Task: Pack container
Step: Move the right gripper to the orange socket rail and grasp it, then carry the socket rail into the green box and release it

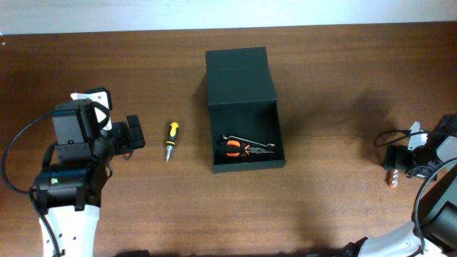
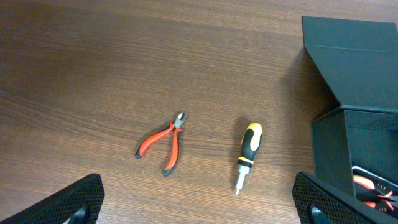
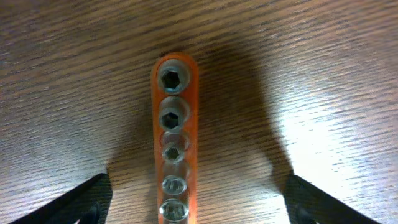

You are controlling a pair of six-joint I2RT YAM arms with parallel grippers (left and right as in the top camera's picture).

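1. Left gripper [image 2: 199, 202], jaws apart, is facing red pliers [image 2: 163, 142] that only its wrist view is showing in full.
2. Right gripper [image 3: 199, 205], jaws apart, is hanging over a socket rail [image 3: 175, 143].
3. Container [image 1: 239, 78] is sitting between both grippers, long axis running near-to-far, lid lying open farward.

Overhead: high above, facing straight down on the whole worktop [image 1: 321, 214].
Left wrist: fairly near, slanting across to the screwdriver [image 2: 247, 152] and container [image 2: 354, 62]; both shared with overhead.
Right wrist: very close, straight down on a socket rail [image 3: 174, 143], shared with overhead's right edge.
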